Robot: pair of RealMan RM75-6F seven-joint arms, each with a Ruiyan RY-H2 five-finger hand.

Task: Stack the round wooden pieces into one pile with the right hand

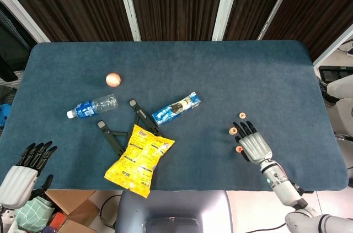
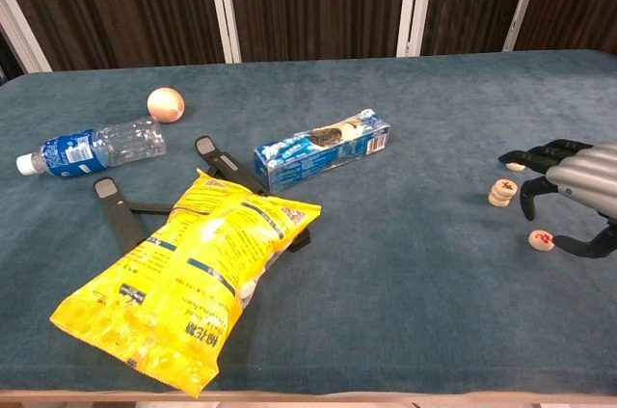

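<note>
Three spots of round wooden pieces lie at the table's right. A short stack [image 1: 233,131] [image 2: 500,193] stands in the middle. One single piece [image 1: 241,115] [image 2: 516,167] lies behind it, half hidden by fingertips in the chest view. Another single piece [image 1: 239,148] [image 2: 541,240] lies nearer the front edge. My right hand [image 1: 254,144] [image 2: 578,186] hovers just right of them, fingers spread and curved, thumb low beside the near piece, holding nothing. My left hand [image 1: 25,169] hangs off the front left corner, fingers apart and empty.
A yellow chip bag [image 1: 139,159] lies over a black folding stand [image 1: 118,128] at front centre. A blue snack box [image 1: 176,108], a water bottle [image 1: 92,106] and an orange ball [image 1: 113,79] lie to the left and middle.
</note>
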